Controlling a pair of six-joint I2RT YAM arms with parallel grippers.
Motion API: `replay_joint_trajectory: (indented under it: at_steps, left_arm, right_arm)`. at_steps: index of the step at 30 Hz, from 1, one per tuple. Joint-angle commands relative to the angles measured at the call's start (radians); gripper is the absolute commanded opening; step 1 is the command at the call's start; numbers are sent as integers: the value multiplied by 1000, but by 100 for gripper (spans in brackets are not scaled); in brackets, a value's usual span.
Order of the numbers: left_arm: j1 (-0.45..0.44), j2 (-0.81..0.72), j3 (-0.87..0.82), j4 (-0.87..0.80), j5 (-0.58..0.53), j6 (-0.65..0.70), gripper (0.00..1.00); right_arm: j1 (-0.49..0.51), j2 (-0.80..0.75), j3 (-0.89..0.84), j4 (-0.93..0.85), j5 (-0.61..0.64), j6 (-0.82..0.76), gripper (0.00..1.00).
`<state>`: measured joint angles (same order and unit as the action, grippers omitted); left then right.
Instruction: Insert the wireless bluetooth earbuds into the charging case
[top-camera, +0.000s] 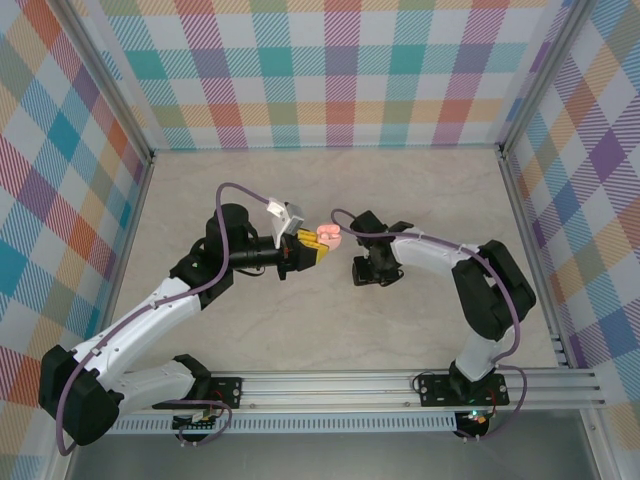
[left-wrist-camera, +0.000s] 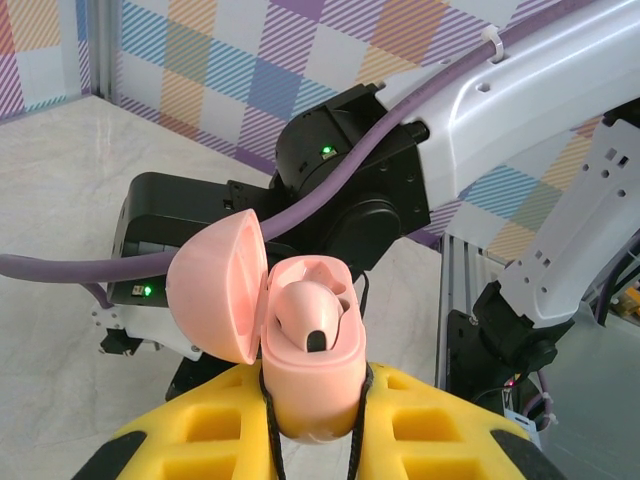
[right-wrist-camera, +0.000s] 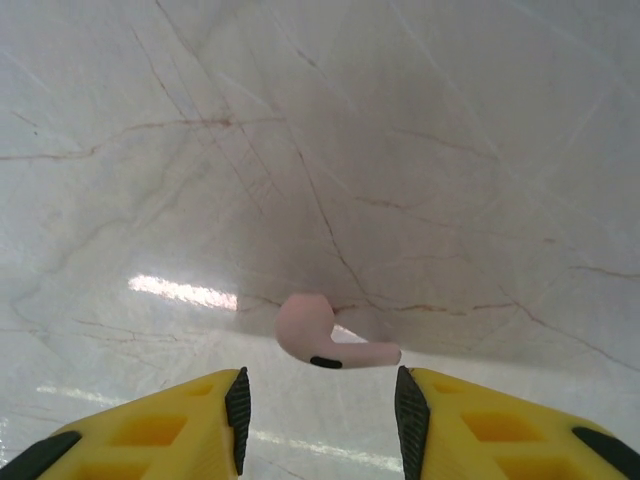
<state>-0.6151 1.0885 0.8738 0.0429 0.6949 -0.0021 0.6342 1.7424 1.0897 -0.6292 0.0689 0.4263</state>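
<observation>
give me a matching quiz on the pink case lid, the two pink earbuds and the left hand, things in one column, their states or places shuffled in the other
Column one:
1. lid
2. earbud in left wrist view
3. earbud in right wrist view
4. left hand

Column two:
a. lying on the table, just ahead of the open right hand
b. swung open
c. shut on the charging case
d. sitting in a slot of the charging case

Pairs: 1-b, 2-d, 3-a, 4-c
</observation>
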Motion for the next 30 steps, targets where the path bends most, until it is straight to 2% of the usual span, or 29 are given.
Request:
replay_joint_trajectory:
  at_steps: [1, 5, 14, 23, 30]
  left_arm:
    - [-15, -25, -2, 2, 18, 25, 4]
    - [-15, -22, -1, 2, 22, 25, 4]
    - [-15, -20, 3, -3, 21, 27, 4]
    - [-15, -19, 4, -9, 18, 35, 4]
    - [-15, -11, 10, -4, 25, 33, 4]
  right_arm:
    - [-4, 16, 31, -18, 29, -18, 47]
    - [-5, 29, 53, -31, 12, -102, 51]
    - [-14, 128, 152, -101, -24, -258, 48]
    - [-19, 150, 170, -146, 14, -287, 47]
    - [-30, 168, 170, -160, 60, -241, 36]
